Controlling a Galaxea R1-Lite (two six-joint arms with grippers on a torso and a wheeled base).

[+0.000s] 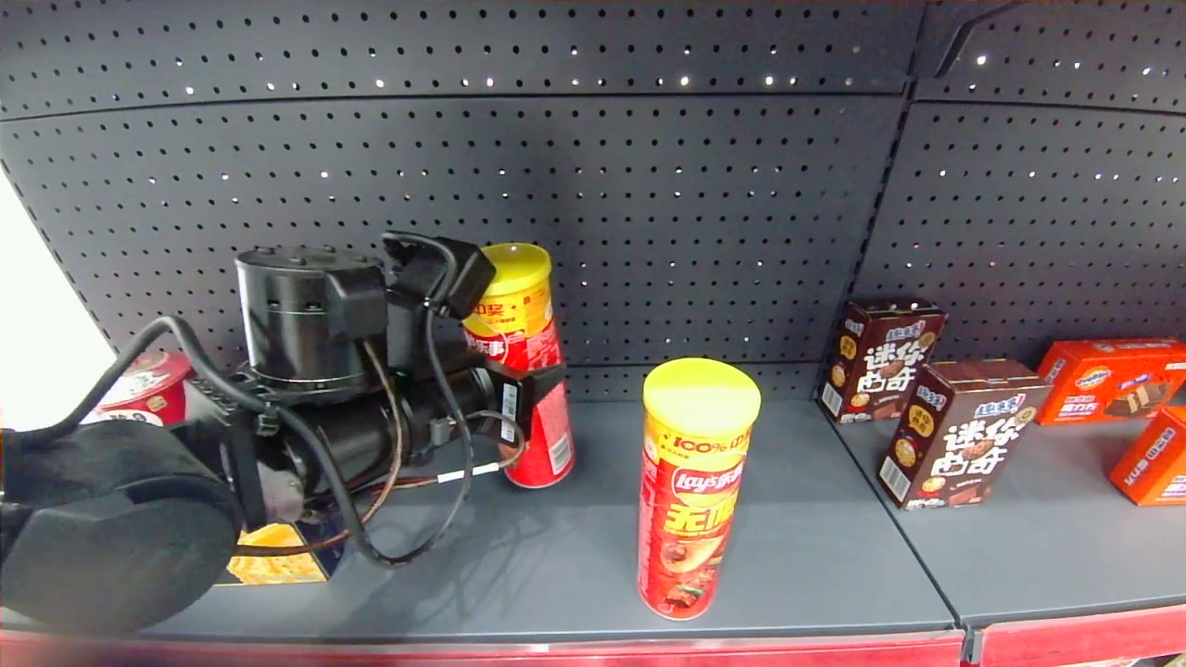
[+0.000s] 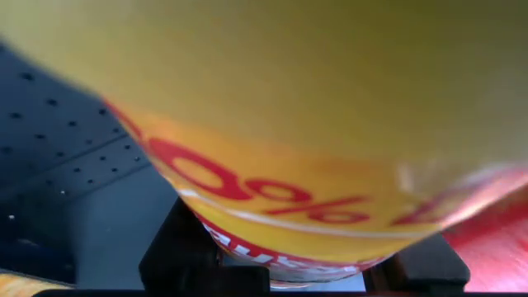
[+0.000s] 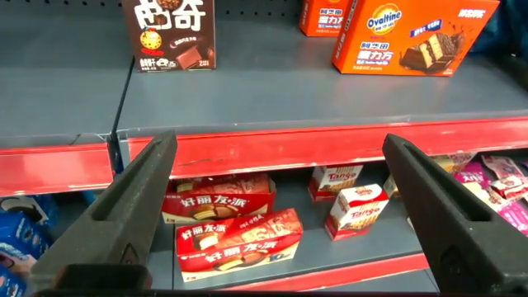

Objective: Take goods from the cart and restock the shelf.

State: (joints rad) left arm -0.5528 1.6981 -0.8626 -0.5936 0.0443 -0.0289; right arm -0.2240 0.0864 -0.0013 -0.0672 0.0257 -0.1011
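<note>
The shelf (image 1: 797, 556) is a grey deck with a red lip (image 1: 556, 648) along its near edge and a dark pegboard (image 1: 695, 232) as its back wall. There are two cans, both red with yellow lids. The front can (image 1: 695, 491) stands upright near the lip, about mid-deck. At its nine o'clock, close to the lip and partly under the left arm, lies one dark blue box with a yellow cracker picture. At eleven o'clock from the front can, the left gripper (image 1: 536, 384) is closed around the held can (image 1: 519, 315) at mid-height, one finger on each side. This can leans slightly, its base down at the deck; whether it rests there cannot be told. The left wrist view has the held can (image 2: 289, 124) pressed between the dark fingers (image 2: 181, 256). Farther left, behind the arm, is one red cup (image 1: 148, 389). At two o'clock from the front can stand two brown boxes, the nearer (image 1: 964, 431) in front of the farther (image 1: 880, 357), which sits almost at the pegboard. Past them, at three o'clock, are two orange boxes, one near (image 1: 1154, 459) and one farther back (image 1: 1112, 375). The right gripper (image 3: 278, 148) is spread wide with nothing between its fingers. It hangs before the red lip, facing a lower shelf (image 3: 346, 256). On that shelf lie two red boxes (image 3: 219, 198) (image 3: 239, 243), with two small boxes (image 3: 334, 181) (image 3: 359, 210) beside them.
</note>
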